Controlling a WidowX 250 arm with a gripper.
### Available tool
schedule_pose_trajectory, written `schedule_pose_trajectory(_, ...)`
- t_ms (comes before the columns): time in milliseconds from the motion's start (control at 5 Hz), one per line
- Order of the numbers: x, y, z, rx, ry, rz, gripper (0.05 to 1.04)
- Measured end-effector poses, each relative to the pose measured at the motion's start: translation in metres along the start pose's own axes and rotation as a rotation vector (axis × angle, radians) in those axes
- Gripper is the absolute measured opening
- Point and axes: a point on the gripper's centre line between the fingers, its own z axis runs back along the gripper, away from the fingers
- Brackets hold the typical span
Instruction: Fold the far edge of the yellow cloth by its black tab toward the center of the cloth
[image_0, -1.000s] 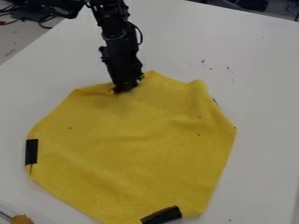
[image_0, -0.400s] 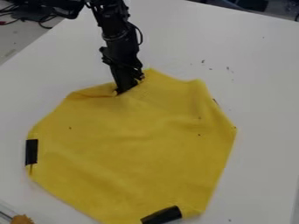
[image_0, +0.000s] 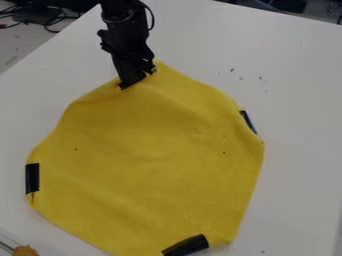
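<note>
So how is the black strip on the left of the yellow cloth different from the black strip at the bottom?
The left strip runs nearly straight up and down in the picture, but the bottom strip slants. The bottom strip looks a bit bigger and wider than the left strip. Both are black, and both sit at the edge of the yellow cloth.

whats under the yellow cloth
The white table shows all around the yellow cloth and seems to run beneath it. Whether anything else lies under there can't be seen, because the cloth covers it, even at the top edge, where the hand is.
</note>
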Motion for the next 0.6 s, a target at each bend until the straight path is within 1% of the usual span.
schedule_pose_trajectory(200,-0.012,-0.011,0.012,-0.014,-0.020,0.044,0.055)
schedule_pose_trajectory(400,-0.029,-0.029,0.023,-0.087,0.052,0.116,0.055)
schedule_pose_trajectory(600,-0.051,-0.053,0.029,-0.121,0.093,0.167,0.055)
